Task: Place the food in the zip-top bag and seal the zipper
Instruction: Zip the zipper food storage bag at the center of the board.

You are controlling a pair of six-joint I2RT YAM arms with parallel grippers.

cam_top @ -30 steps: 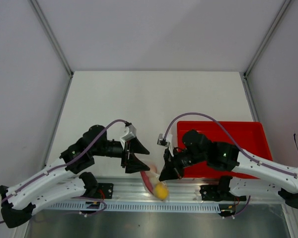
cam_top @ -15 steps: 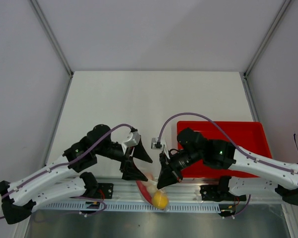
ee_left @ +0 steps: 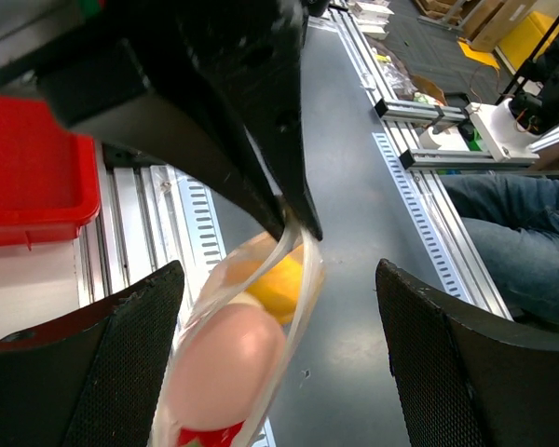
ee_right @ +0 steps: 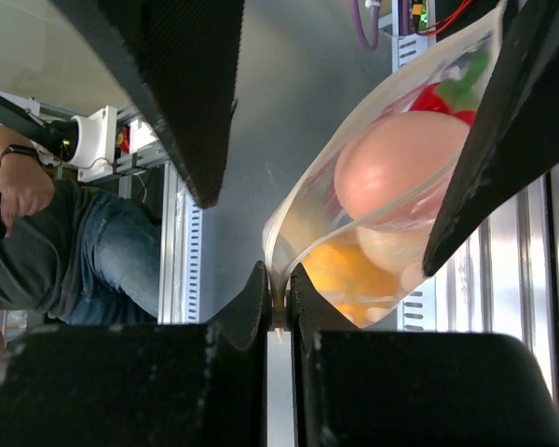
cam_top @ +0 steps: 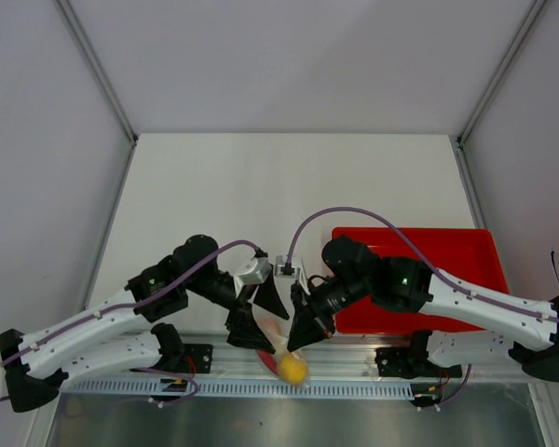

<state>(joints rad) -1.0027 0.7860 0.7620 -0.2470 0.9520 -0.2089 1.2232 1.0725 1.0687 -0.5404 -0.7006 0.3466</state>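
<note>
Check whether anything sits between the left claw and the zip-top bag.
Nothing visible does. The zip-top bag already hangs inside the open left claw, with no other object between them. The right claw is shut on the bag's edge farther along.

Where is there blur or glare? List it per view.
Top external: evenly lit and sharp; the small clear plastic zip-top bag is tiny. Left wrist: the cream egg-shaped food piece is soft, too close. Right wrist: the right gripper's black fingers fill the bottom, dark and featureless.
</note>
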